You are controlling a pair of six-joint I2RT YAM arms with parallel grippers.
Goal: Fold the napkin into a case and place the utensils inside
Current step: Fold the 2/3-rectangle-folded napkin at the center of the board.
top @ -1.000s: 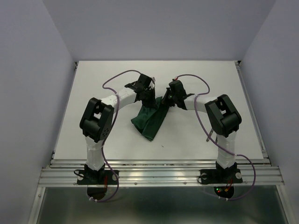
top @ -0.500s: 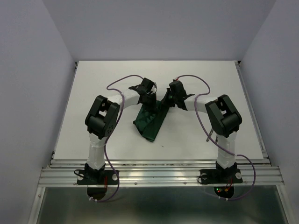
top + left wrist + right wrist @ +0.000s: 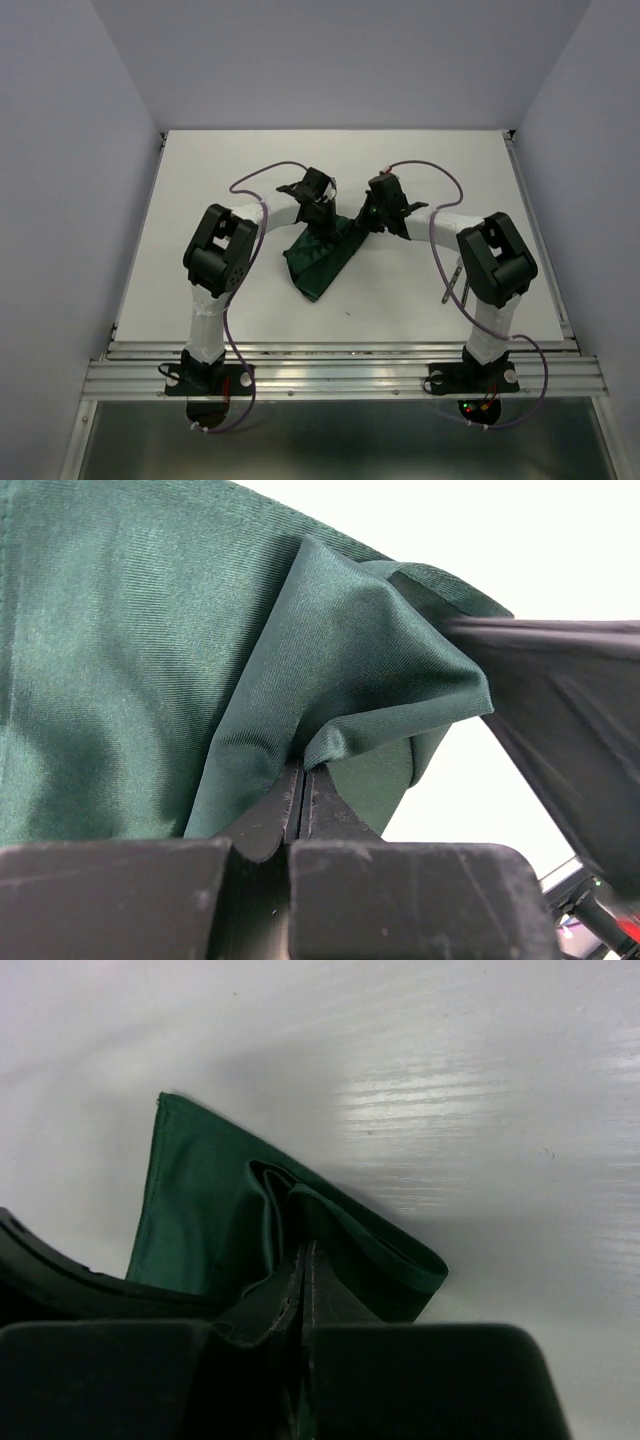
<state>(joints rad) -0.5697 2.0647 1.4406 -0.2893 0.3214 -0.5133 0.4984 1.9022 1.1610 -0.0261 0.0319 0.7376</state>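
The napkin lies about the middle of the worktop, a little toward the near edge. It is folded into a long, fairly flat shape, and its far end is gathered between the two grippers. The left gripper has its fingers pressed together on a raised fold at the far left of the cloth. The right gripper is pressed together too, pinching a fold at the far right of the cloth. The two grippers are near each other, and each one's black body shows at the side of the other's wrist view. The utensils lie toward the right edge, well apart from the napkin. The right arm covers most of them, so I cannot tell fork from knife. Purple cables loop over both arms.
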